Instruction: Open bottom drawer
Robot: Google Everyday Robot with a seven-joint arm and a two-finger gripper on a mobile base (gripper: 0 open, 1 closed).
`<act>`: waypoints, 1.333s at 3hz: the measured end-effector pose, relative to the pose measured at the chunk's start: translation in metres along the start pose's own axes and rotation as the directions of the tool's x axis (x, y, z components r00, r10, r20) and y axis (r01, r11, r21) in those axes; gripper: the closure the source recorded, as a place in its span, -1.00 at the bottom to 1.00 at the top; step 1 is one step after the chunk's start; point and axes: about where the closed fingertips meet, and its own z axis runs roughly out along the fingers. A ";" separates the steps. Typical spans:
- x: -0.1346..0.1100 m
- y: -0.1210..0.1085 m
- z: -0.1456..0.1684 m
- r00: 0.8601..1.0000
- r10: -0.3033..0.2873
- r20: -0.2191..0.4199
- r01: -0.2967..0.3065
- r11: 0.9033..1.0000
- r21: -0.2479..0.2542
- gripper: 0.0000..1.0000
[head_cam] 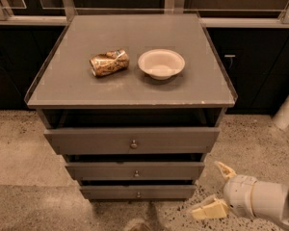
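Observation:
The grey cabinet has three drawers. The bottom drawer is the lowest and narrowest front, with a tiny round metal knob at its centre. The middle drawer and the widest top drawer sit above it. My gripper is at the lower right, just right of the bottom drawer's right end and near the floor. It is open and empty, with two cream fingers spread apart and pointing left toward the cabinet.
A crushed can and a white bowl rest on the cabinet top. Dark cabinets line the back wall. A white post stands at the right. The floor is speckled concrete.

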 end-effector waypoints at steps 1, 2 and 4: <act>0.029 -0.023 0.048 0.997 0.039 0.072 -0.038 0.999 -0.017 -1.00; 0.069 -0.033 0.098 0.991 0.118 0.059 -0.113 0.990 -0.078 -1.00; 0.086 -0.022 0.107 0.984 0.168 0.065 -0.162 0.983 -0.082 -1.00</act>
